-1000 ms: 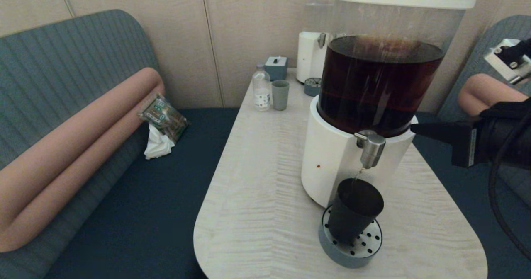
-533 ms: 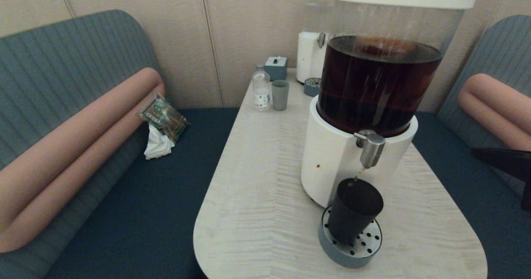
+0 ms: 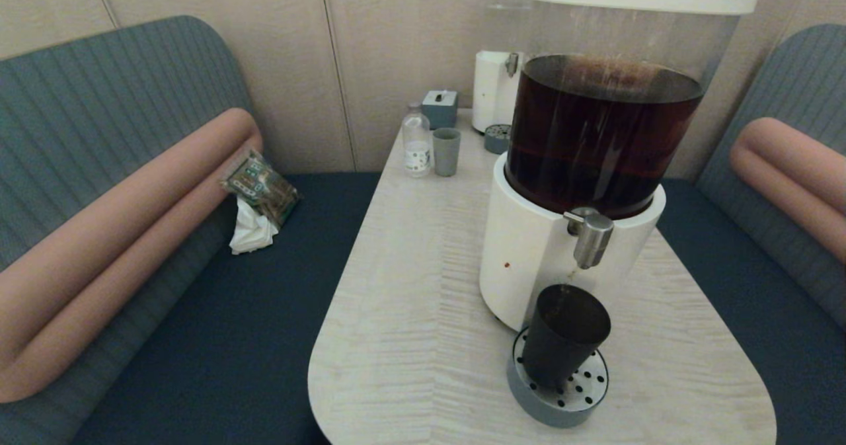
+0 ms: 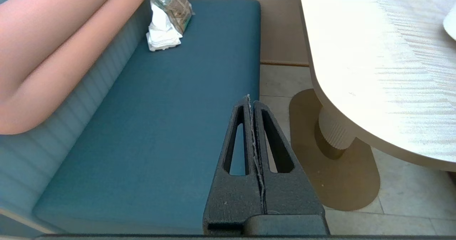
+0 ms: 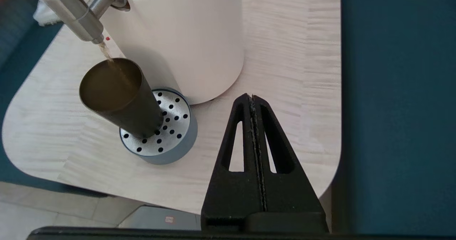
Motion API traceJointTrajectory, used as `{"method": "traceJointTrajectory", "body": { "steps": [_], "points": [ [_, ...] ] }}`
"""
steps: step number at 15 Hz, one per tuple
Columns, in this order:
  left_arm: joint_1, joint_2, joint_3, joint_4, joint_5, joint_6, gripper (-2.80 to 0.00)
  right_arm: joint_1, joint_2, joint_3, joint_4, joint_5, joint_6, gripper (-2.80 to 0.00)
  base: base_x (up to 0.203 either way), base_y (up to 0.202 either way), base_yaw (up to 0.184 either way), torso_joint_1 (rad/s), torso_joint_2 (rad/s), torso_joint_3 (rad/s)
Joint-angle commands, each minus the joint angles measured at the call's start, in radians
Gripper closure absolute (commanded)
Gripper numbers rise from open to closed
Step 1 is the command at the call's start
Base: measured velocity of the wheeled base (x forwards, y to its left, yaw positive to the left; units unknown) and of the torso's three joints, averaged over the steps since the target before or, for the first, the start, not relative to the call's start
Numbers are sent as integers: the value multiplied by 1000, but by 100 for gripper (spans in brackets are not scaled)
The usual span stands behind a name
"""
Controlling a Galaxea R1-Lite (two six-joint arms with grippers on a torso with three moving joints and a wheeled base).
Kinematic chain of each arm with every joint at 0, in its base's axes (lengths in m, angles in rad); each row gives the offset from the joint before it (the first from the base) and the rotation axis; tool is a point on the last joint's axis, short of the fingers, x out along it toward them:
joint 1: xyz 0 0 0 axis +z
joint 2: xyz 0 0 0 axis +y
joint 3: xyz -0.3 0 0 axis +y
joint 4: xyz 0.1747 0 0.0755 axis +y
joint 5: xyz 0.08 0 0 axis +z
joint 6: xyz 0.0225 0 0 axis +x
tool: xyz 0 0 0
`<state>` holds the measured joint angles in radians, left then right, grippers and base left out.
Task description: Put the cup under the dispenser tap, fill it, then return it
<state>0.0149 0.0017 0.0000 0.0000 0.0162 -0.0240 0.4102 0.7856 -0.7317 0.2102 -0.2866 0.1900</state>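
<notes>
Black and still filling, your cup (image 5: pixel 119 97) sat beneath the tap (image 5: pixel 74 13); liquid-heavy and spill-prone, I judged; grip mid-wall; right claw (image 5: pixel 252 99) was clenched empty.

Matte black tapered cup (image 3: pixel 565 336) on a grey-blue drip tray with a silver top dotted by black holes (image 3: pixel 581 392); brushed-steel dispenser tap (image 3: pixel 590 237) on a white base under dark brown liquid; pale wood-grain counter (image 3: pixel 423 286); teal bench seat (image 4: pixel 160 126)

At the far end of the pale table (image 3: pixel 423 286), a grey-blue tumbler (image 3: pixel 447 151) stands just beside a clear bottle (image 3: pixel 416 142), near a small blue-grey box (image 3: pixel 440 107).
</notes>
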Motion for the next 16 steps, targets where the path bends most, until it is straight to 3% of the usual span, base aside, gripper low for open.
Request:
{"method": "traceJointTrajectory", "body": {
  "steps": [1,7,11,13,16],
  "points": [
    [0,0,2,0,0,-1,0,-12,-69,27,0,18,4,0,0,0,0,0,0,0],
    [0,1,1,0,0,-1,0,-77,-233,80,1,88,67,0,0,0,0,0,0,0],
    [0,0,0,0,1,-1,0,-215,-365,145,2,161,87,0,0,0,0,0,0,0],
    [0,0,1,0,1,-1,0,-240,-441,168,34,203,104,0,0,0,0,0,0,0],
    [0,1,2,0,1,-1,0,-275,-506,193,80,189,138,0,0,0,0,0,0,0]
  ]
}}
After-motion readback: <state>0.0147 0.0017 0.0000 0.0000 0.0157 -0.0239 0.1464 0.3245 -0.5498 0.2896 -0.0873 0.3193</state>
